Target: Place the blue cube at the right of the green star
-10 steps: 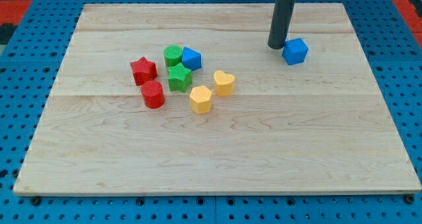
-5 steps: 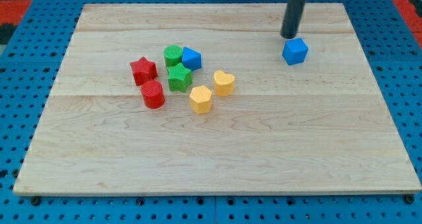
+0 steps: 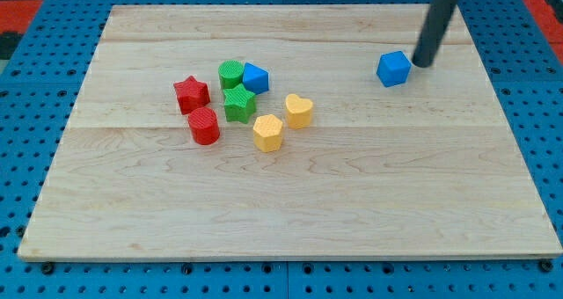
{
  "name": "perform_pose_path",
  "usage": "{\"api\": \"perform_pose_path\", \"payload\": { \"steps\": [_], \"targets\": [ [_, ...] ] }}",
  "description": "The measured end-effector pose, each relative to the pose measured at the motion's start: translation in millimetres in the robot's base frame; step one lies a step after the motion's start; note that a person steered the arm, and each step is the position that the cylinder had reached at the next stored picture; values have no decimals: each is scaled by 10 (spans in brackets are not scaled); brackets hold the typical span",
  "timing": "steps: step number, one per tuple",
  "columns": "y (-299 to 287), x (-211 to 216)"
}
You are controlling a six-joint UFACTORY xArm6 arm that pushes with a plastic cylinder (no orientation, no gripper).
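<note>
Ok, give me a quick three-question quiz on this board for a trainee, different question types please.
1. True or false: my tip sits just off the view's right side of the blue cube.
2. Multiple choice: which block lies nearest the green star on the side toward the view's right? A) red star B) yellow heart C) red cylinder
3. Fill in: the second blue block sits beside the green ___ at the cluster's top.

Key: 1 true. 2 B. 3 cylinder.
</note>
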State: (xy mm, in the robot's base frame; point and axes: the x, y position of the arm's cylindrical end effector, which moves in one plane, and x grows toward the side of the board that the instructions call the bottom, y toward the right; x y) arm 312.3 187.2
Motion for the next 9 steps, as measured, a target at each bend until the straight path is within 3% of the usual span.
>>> {"api": "perform_pose_path", "payload": {
  "steps": [2, 4, 7, 9],
  "targets": [
    [-1074, -21],
    [-887, -147],
    [-292, 18],
    [-1249, 150]
  ]
}}
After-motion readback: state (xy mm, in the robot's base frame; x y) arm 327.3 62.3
